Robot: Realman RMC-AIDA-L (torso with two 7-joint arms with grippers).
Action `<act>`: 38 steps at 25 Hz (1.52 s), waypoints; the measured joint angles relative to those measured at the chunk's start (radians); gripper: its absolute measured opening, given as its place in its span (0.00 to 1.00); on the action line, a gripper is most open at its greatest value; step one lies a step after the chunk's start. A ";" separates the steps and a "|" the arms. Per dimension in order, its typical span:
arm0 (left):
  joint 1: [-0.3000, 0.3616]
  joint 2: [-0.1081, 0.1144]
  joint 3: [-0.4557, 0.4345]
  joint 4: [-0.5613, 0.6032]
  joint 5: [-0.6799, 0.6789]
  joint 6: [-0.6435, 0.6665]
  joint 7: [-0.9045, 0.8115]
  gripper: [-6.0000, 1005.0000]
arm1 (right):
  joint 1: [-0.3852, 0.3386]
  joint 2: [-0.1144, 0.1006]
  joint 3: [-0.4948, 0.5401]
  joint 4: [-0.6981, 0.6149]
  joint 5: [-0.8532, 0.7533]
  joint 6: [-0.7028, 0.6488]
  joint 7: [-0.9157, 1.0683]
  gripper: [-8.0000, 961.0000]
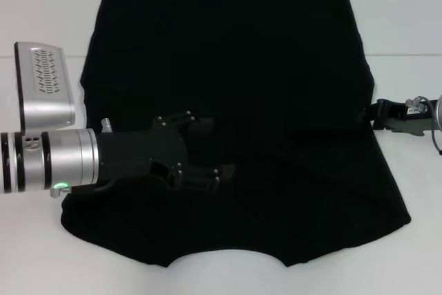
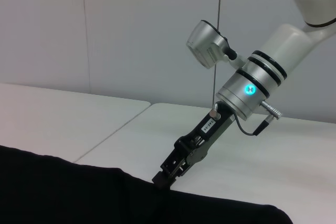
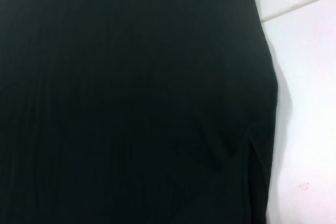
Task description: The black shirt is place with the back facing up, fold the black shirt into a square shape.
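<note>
Grippers (image 1: pixel 207 150) (image 2: pixel 164 178) on black shirt (image 1: pixel 235 53)

Lit brightly and evenly from overhead. Washed the white tabletop (image 1: pixel 41 5) near to glare toward 10 o'clock in the head view. Swallowed all fold detail in the black shirt (image 1: pixel 228 67). Cast only faint, soft shadows along its hem. Stayed reasonably sharp throughout, without obvious blur.

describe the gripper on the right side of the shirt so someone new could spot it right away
Start at the white table and find the black shirt spread across it. Follow the shirt's right-hand edge about halfway down: the right gripper meets the cloth there, slim and dark. Unlike the left gripper, which reaches over the middle of the shirt, it touches only the edge.
</note>
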 joint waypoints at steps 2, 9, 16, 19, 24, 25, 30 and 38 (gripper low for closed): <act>0.001 0.000 0.000 -0.001 0.000 0.000 0.000 0.95 | 0.000 0.004 0.000 0.000 0.000 0.005 -0.005 0.34; 0.001 0.000 0.000 0.001 0.000 0.000 -0.002 0.94 | 0.003 0.011 -0.001 0.000 0.002 0.010 -0.022 0.29; 0.001 0.000 0.001 -0.001 0.002 0.000 -0.001 0.94 | 0.006 0.019 -0.001 0.000 0.004 0.015 -0.036 0.19; 0.001 0.000 0.001 -0.001 0.001 0.000 0.000 0.94 | 0.008 0.019 -0.001 -0.004 0.004 0.015 -0.036 0.13; 0.001 0.000 0.000 -0.002 0.001 0.000 0.000 0.94 | 0.011 0.017 0.007 -0.014 0.007 0.015 -0.039 0.06; 0.001 0.000 0.001 -0.002 0.001 0.000 0.000 0.94 | 0.015 0.016 0.009 -0.014 0.007 0.017 -0.039 0.06; 0.001 0.000 0.000 -0.002 -0.001 -0.001 0.001 0.94 | 0.041 0.021 0.007 -0.014 0.008 0.044 -0.039 0.06; 0.001 0.001 -0.026 -0.003 0.001 -0.005 0.001 0.95 | 0.083 0.045 0.009 -0.009 0.008 0.095 -0.049 0.13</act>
